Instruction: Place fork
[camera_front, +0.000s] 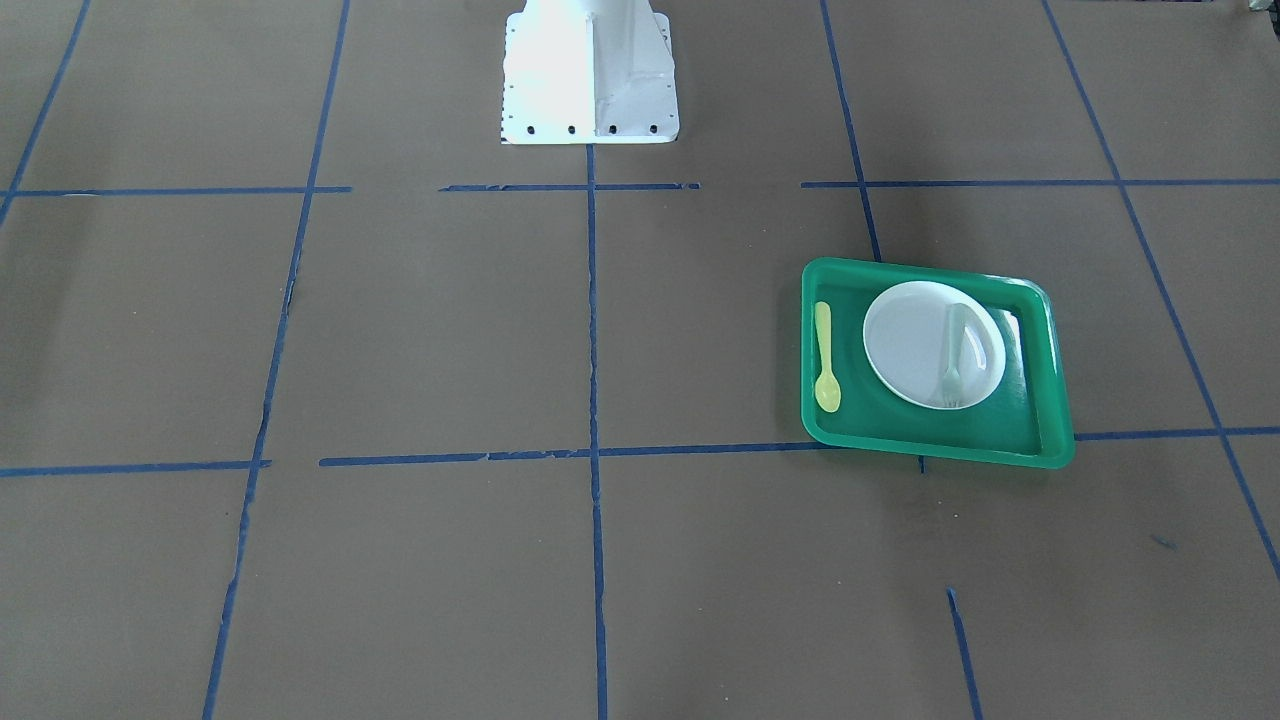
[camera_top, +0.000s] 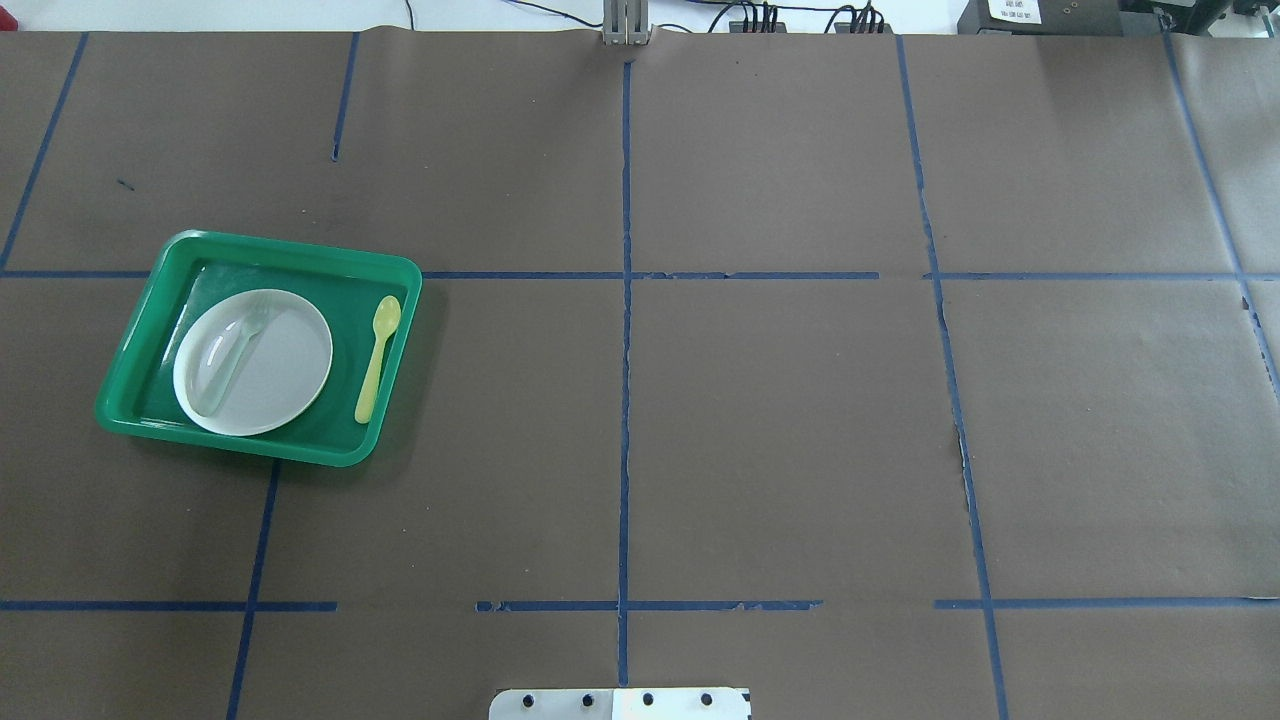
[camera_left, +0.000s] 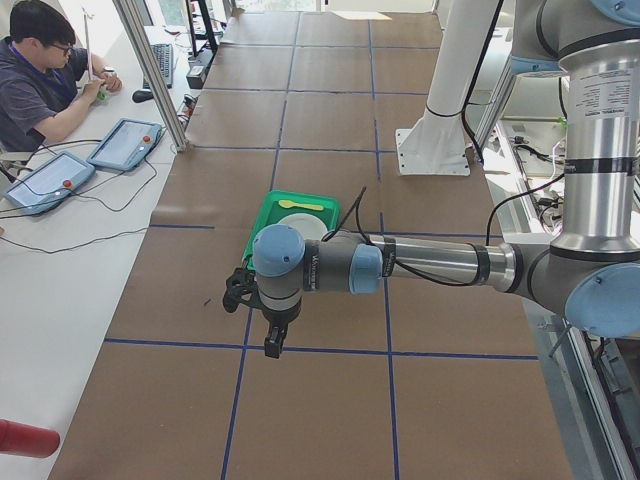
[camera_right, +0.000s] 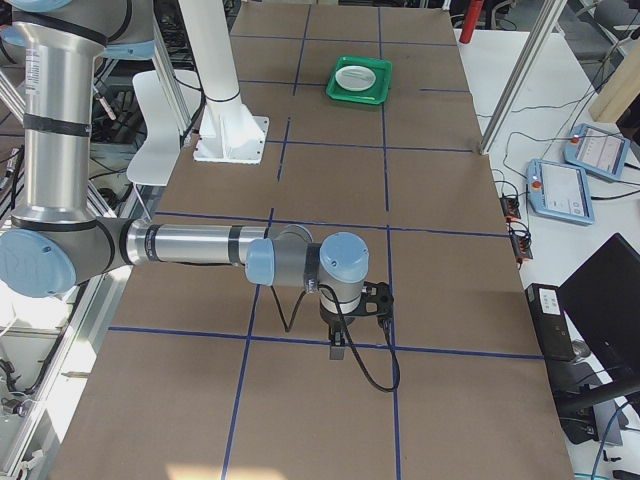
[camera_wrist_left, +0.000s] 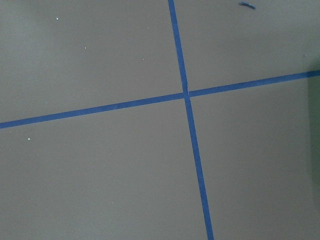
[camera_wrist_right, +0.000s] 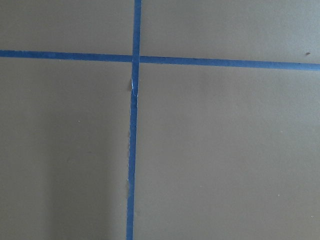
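My left gripper (camera_left: 272, 338) hangs near the tray (camera_left: 262, 220), and my arm hides part of it. My right gripper (camera_right: 338, 345) is well apart from the tray. I cannot tell how far either is open. The fork (camera_top: 232, 352) lies faint on the plate (camera_top: 285, 375) inside the tray, beside the spoon (camera_top: 377, 360).

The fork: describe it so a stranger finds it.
Find the green tray on the robot's left side of the table; a white plate sits in it. The fork lies on that plate, pale grey-white with tines, unlike the yellow spoon beside the plate.
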